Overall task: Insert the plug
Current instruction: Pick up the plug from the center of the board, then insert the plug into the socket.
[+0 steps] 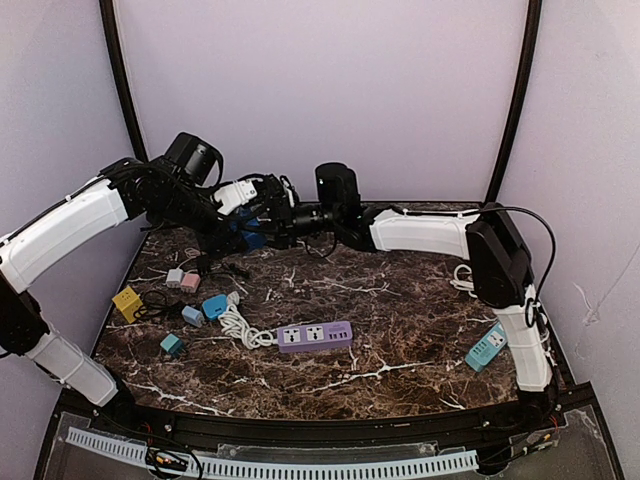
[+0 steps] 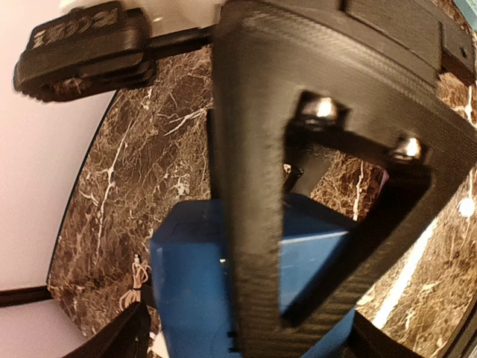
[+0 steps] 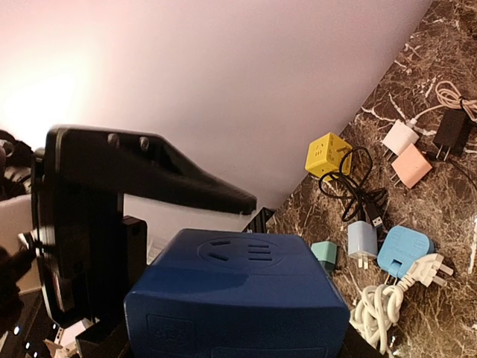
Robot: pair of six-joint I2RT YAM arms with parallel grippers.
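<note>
Marble table (image 1: 400,300): purple strip (image 1: 314,336), adapters (image 1: 127,303), seemingly cable (image 1: 240,328).

Dark, white-veined marble table (image 1: 400,330) between pale lilac walls (image 1: 320,90), two curved black poles (image 1: 515,100) behind.

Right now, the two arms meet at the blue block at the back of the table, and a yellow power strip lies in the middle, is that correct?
Not quite: the power strip in the middle is purple, not yellow, as the top view shows. The yellow thing is a cube near the left edge. The rest is right.
</note>
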